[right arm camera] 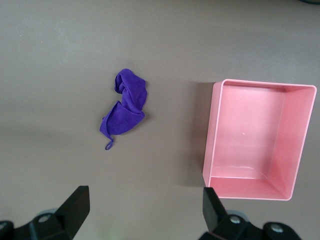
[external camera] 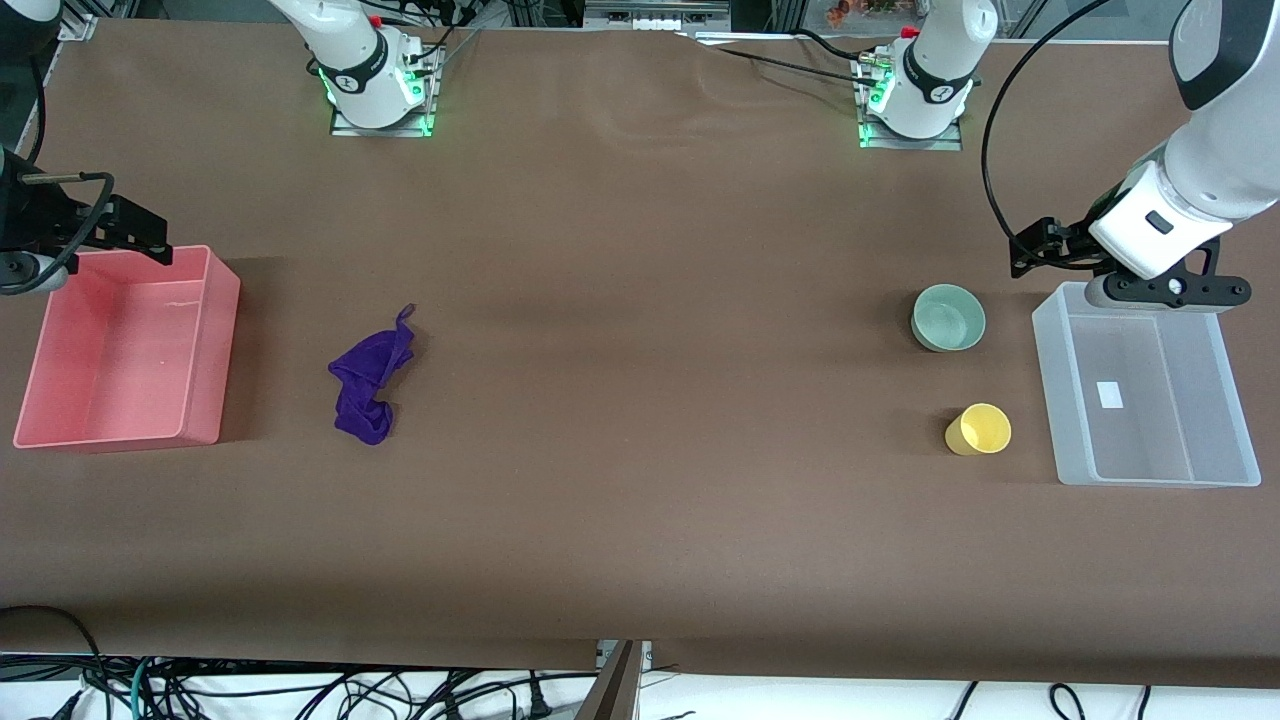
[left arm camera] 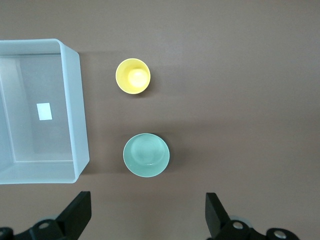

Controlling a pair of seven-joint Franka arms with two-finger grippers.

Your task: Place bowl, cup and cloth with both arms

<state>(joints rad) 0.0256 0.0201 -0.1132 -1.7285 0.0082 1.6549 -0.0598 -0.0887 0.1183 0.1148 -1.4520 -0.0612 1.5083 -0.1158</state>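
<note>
The mint-green bowl (external camera: 948, 317) sits on the table toward the left arm's end; it also shows in the left wrist view (left arm camera: 146, 155). The yellow cup (external camera: 979, 429) stands nearer the front camera than the bowl, and shows in the left wrist view (left arm camera: 133, 76). The purple cloth (external camera: 369, 376) lies crumpled toward the right arm's end, beside the pink bin; it shows in the right wrist view (right arm camera: 125, 104). My left gripper (external camera: 1035, 248) (left arm camera: 147, 215) is open and empty, up in the air by the clear bin's rim. My right gripper (external camera: 140, 232) (right arm camera: 145, 207) is open and empty, over the pink bin's rim.
A clear plastic bin (external camera: 1052, 390) (left arm camera: 75, 130) stands beside the bowl and cup at the left arm's end. A pink bin (external camera: 215, 350) (right arm camera: 210, 145) stands at the right arm's end. Brown paper covers the table; cables hang at its front edge.
</note>
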